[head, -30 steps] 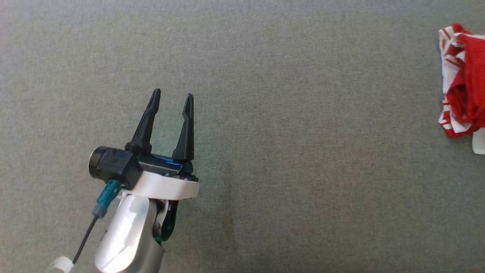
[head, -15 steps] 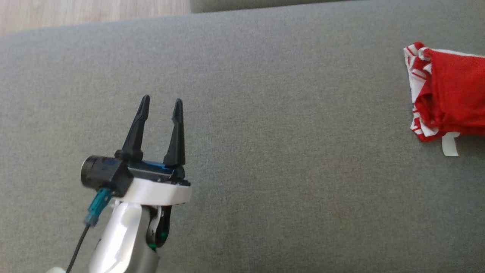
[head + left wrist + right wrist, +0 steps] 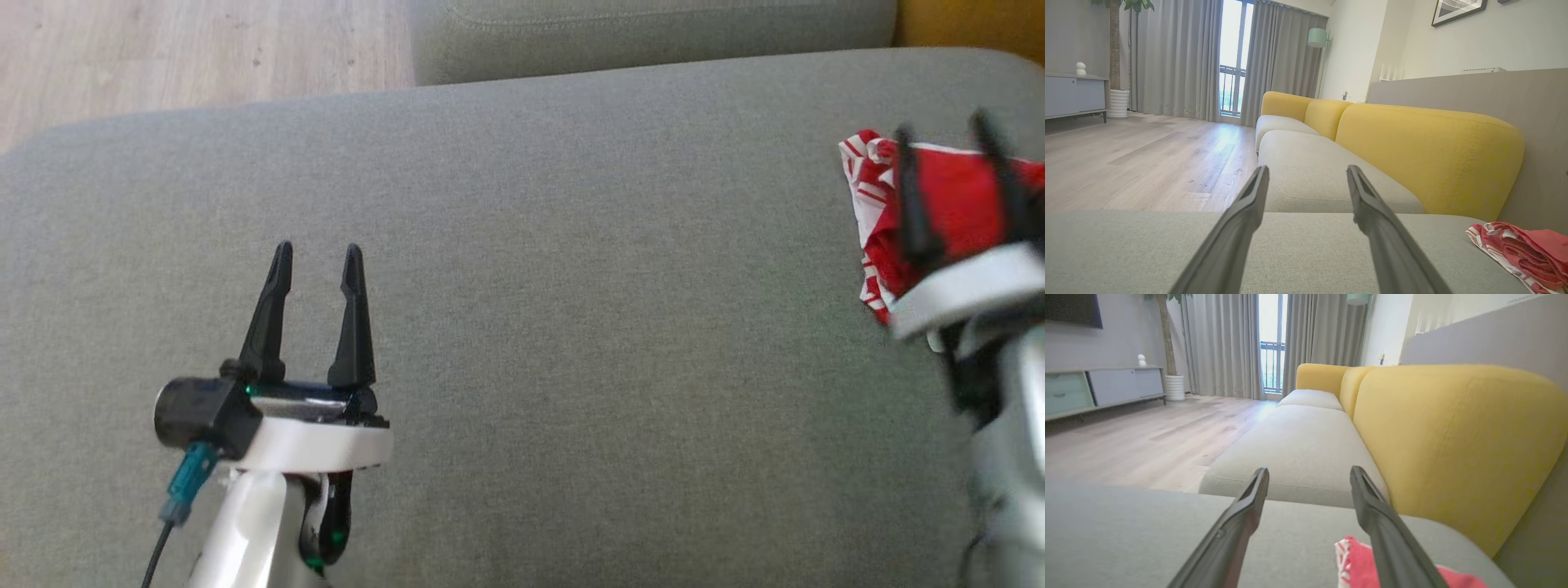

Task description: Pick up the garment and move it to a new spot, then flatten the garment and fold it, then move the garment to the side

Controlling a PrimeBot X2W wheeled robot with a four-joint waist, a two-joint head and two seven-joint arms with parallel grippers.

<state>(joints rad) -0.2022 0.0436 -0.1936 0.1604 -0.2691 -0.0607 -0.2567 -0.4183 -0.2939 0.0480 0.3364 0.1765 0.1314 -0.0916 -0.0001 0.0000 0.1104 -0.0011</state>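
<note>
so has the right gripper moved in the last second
Yes. The right gripper has come up from the lower right over the garment, which lay uncovered before.

The robot is tipping its gaze upward, so the wooden floor and the next seat cushion are coming into the head view. The right gripper is swinging in, blurred, fingers spread, above the red-and-white garment.

Left gripper low left, jaws parted — empty, right gripper at right edge, jaws spread, blurred
</note>
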